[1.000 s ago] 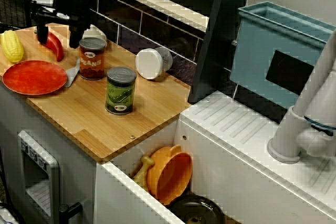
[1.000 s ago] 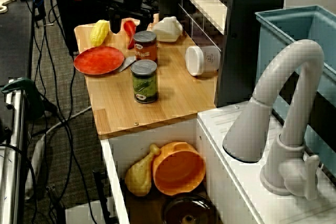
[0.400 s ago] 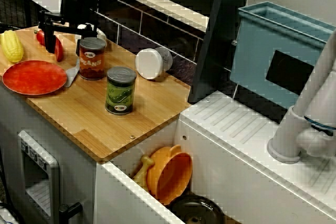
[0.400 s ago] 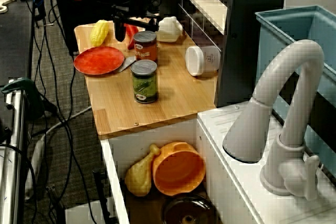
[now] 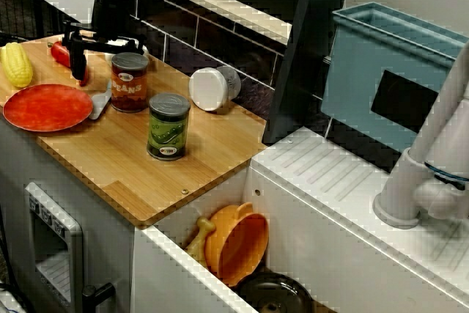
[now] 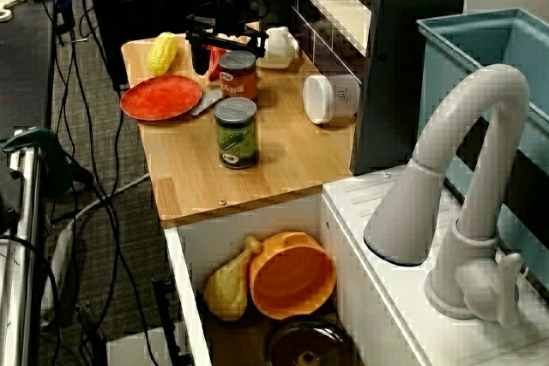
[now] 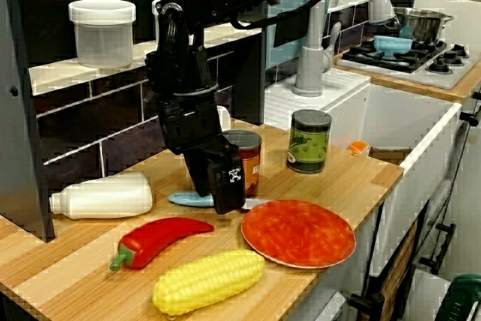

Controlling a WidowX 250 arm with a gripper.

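**Wide-open gripper low by the bean can, red pepper on its side close by**

The gripper (image 5: 108, 56) hangs fingers-down right beside the bean can (image 7: 249, 163), jaws spread wide and holding nothing. The red pepper (image 7: 161, 234) lies on the desk (image 7: 361, 186) near the can, on the side facing the corn (image 7: 207, 282), and looks apart from the fingers. Being curved, it likely rests best on its side. Its long axis runs flat along the desk, tip toward the can, green stem away. The can stands upright on its flat end.

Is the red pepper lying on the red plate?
No, the red pepper lies on the wooden counter beside the corn, clear of the red plate.
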